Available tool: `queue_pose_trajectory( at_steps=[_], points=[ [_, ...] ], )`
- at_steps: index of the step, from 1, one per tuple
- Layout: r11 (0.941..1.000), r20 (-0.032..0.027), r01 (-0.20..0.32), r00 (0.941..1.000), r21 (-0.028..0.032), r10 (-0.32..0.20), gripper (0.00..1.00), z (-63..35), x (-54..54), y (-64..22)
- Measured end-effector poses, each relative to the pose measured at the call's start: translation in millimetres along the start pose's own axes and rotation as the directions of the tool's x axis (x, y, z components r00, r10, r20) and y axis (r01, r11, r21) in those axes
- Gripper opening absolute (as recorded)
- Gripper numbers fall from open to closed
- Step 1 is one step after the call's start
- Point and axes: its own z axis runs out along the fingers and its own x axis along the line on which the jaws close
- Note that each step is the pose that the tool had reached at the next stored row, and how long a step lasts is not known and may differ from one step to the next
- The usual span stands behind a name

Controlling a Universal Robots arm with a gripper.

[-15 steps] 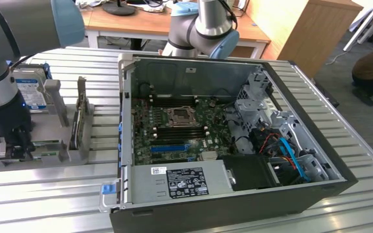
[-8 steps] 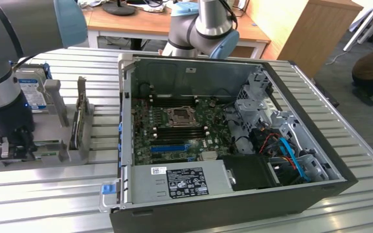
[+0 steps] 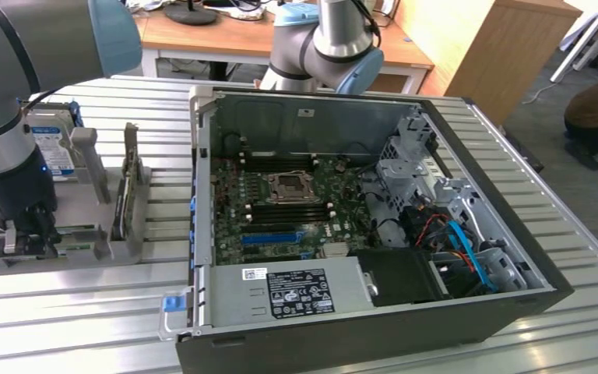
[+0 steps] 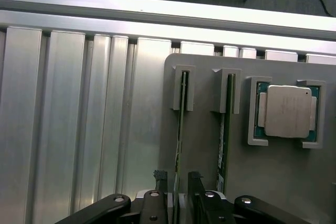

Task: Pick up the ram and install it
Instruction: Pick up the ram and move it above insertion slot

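Ribbed aluminium table (image 4: 68, 129) carries a grey holder (image 4: 273, 182) where the ram (image 4: 180, 124) stands on edge in its slot. The gripper (image 4: 177, 182) straddles one end of the stick, fingers spread, one on each side, unclamped.

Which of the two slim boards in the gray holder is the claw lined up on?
The ram stick farther from the silver processor: it sits inside the open claw, while the other stick stands outside it.

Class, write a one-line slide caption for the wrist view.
Open gripper straddles a ram standing on edge in its grey holder, beside a second stick and a CPU.
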Motion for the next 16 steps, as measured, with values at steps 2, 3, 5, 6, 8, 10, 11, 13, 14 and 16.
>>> queue_pose_trajectory(
  at_steps=[2, 3, 5, 6, 8, 10, 11, 13, 14, 16],
  points=[
    [1.0000, -0.0003, 0.000, 1.0000, -0.0001, 0.000, 0.30, 0.5, 0.0, 0.0],
    [1.0000, -0.0006, 0.000, 1.0000, -0.0001, 0.000, 0.30, 0.9, 0.0, -0.1],
    [1.0000, -0.0008, 0.000, 1.0000, 0.0000, 0.000, 0.30, 1.8, 0.1, -0.1],
    [1.0000, -0.0008, 0.000, 1.0000, -0.0001, 0.000, 0.30, 2.3, 0.0, -0.1],
    [1.0000, -0.0008, 0.000, 1.0000, 0.0000, 0.000, 0.30, 3.3, 0.1, -0.1],
    [1.0000, -0.0009, 0.000, 1.0000, -0.0002, 0.000, 0.30, 3.6, 0.1, 0.0],
    [1.0000, -0.0009, 0.000, 1.0000, -0.0003, 0.000, 0.30, 3.6, 0.1, 0.0],
    [1.0000, -0.0008, 0.000, 1.0000, 0.0000, 0.000, 0.30, 3.8, 0.0, -0.1],
    [1.0000, -0.0008, 0.000, 1.0000, -0.0001, 0.000, 0.30, 3.8, 0.0, -0.1],
    [1.0000, -0.0008, 0.000, 1.0000, 0.0000, 0.000, 0.30, 3.8, 0.1, -0.1]
  ],
)
